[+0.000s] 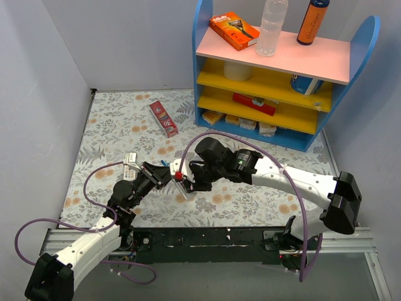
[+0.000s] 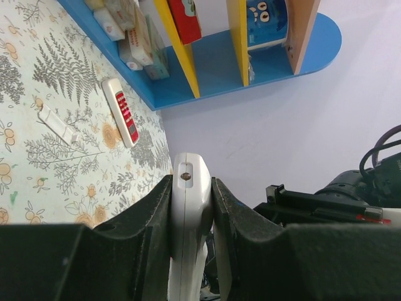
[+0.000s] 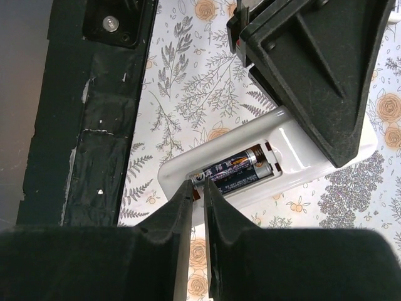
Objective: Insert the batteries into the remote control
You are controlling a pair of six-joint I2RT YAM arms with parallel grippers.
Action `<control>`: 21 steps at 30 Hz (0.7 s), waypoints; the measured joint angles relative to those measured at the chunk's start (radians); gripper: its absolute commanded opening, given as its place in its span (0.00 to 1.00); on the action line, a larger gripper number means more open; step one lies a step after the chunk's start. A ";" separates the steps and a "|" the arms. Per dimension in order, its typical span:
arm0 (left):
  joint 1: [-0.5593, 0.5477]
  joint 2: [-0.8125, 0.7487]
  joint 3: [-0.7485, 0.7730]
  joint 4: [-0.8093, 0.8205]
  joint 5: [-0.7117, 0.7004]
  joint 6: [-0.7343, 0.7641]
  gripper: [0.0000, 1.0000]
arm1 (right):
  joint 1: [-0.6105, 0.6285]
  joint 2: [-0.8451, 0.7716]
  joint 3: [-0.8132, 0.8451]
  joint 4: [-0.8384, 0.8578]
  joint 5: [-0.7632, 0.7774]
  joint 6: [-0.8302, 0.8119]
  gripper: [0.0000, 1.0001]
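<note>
White remote (image 3: pixel 182 169) sat clamped by its edges in my left tool (image 2: pixel 191 188), open back facing up over the tabletop (image 3: pixel 188 81), apparently so my right tool (image 3: pixel 199 194), nearly shut and empty, could nudge both batteries (image 3: pixel 235 170) home.

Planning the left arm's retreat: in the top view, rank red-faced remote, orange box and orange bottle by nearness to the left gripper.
1. red-faced remote, on the cloth beyond the left gripper.
2. orange box, top shelf, left.
3. orange bottle, top shelf, right.
</note>
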 measured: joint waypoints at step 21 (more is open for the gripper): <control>0.008 -0.021 -0.007 -0.059 -0.039 0.048 0.00 | 0.000 0.089 0.000 0.055 0.056 0.081 0.09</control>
